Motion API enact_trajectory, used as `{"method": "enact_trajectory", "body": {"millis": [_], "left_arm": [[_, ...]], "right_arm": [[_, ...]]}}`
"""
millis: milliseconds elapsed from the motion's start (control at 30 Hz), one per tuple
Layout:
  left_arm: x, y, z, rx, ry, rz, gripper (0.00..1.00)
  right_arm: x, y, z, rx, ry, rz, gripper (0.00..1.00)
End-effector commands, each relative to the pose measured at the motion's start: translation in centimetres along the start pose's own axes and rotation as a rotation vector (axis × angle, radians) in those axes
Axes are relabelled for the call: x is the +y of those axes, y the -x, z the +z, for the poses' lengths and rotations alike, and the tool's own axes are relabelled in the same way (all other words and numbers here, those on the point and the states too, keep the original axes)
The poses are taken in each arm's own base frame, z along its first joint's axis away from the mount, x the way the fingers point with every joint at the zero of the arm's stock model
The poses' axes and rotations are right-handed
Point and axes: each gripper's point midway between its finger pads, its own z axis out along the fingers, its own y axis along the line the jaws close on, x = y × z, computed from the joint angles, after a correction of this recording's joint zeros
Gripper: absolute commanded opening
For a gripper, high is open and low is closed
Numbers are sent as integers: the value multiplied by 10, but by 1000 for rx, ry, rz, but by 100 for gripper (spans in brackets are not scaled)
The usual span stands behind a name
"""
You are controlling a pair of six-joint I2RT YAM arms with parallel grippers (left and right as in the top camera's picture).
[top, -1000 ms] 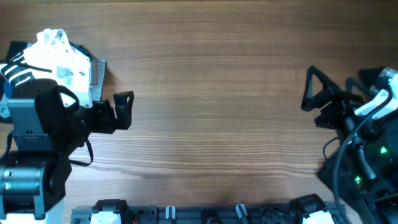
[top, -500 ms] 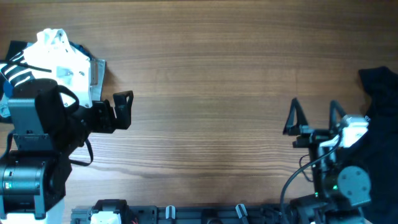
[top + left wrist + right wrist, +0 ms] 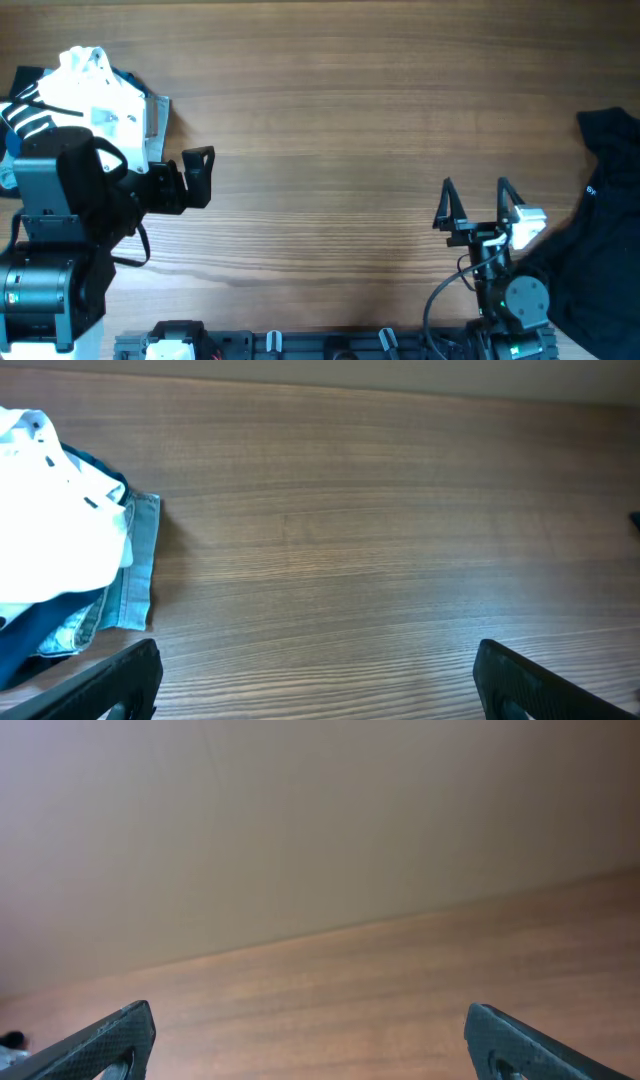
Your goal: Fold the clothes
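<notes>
A stack of folded clothes with a white garment on top of blue ones lies at the table's far left; it also shows in the left wrist view. A dark, unfolded garment lies at the right edge. My left gripper is open and empty just right of the stack; its fingers frame bare wood. My right gripper is open and empty, raised near the front right, left of the dark garment; its wrist view shows only wood and wall.
The wooden table spans the view. The arm bases stand at the front left and front right. A rail with fittings runs along the front edge.
My right arm has drawn back from the dark garment at the right edge, moving left and toward the front, leaving the garment lying on the table. The left arm has not moved.
</notes>
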Motion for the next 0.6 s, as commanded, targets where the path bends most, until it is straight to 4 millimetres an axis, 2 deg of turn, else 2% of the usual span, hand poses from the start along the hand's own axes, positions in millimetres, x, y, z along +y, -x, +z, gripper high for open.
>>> {"method": "enact_trajectory", "body": {"millis": [0, 133, 567], "left_arm": [[0, 1, -1, -5, 4, -5, 100], [0, 1, -1, -5, 4, -5, 100], [0, 1, -1, -5, 4, -5, 100]], "right_arm": [[1, -4, -1, 18, 10, -15, 100], [-2, -17, -1, 68, -2, -23, 100], [-3, -18, -1, 71, -4, -23, 100]]}}
